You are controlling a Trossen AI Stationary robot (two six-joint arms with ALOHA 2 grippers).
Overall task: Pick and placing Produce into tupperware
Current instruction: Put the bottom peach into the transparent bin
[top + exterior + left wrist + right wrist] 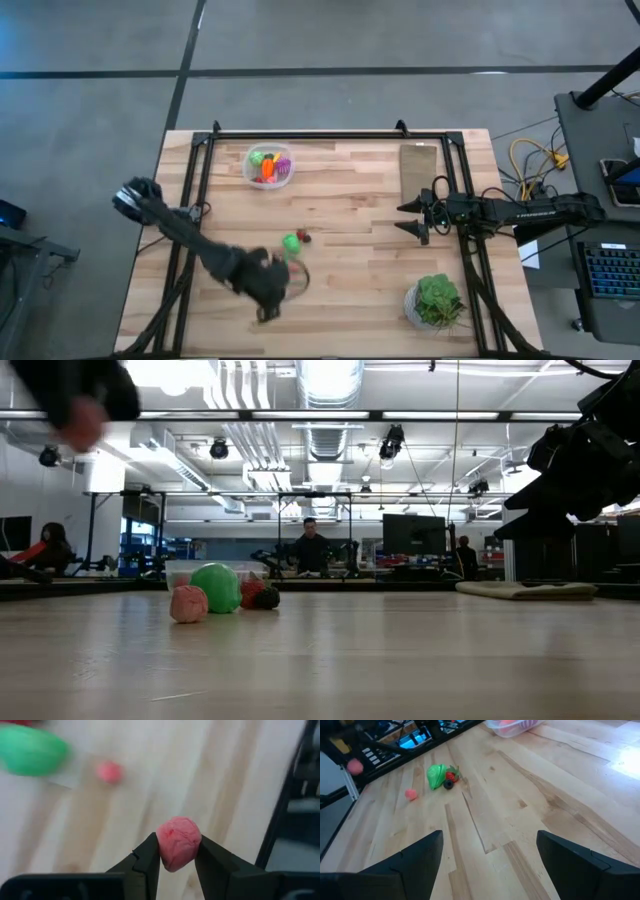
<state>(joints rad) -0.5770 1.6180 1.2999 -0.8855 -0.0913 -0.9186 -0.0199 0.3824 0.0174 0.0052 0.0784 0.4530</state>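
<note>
My left gripper (178,855) is shut on a small pink-red crinkled ball (178,836) and hovers above the near-left part of the table (268,285). On the wood lie a second pink ball (411,794), a green piece (291,241) and a small red piece (304,236) with a dark bit beside it. The clear round container (268,166) stands near the far edge with an orange carrot, a green piece and a purple cluster inside. My right gripper (415,218) waits open over the right side. My left gripper pinches the pink-red ball's two opposite sides (165,845) between its fingertips (150,856). Only the free ends of the fingers meet it. The ball is lifted clear of the table, high above the pieces seen in the low view (82,422).
A folded tan cloth (420,170) lies at the far right. A leafy green plant in a white pot (436,300) stands at the near right. Black frame rails (195,200) run along the table's left, right and far sides. Bare wood lies between the loose pieces and the container.
</note>
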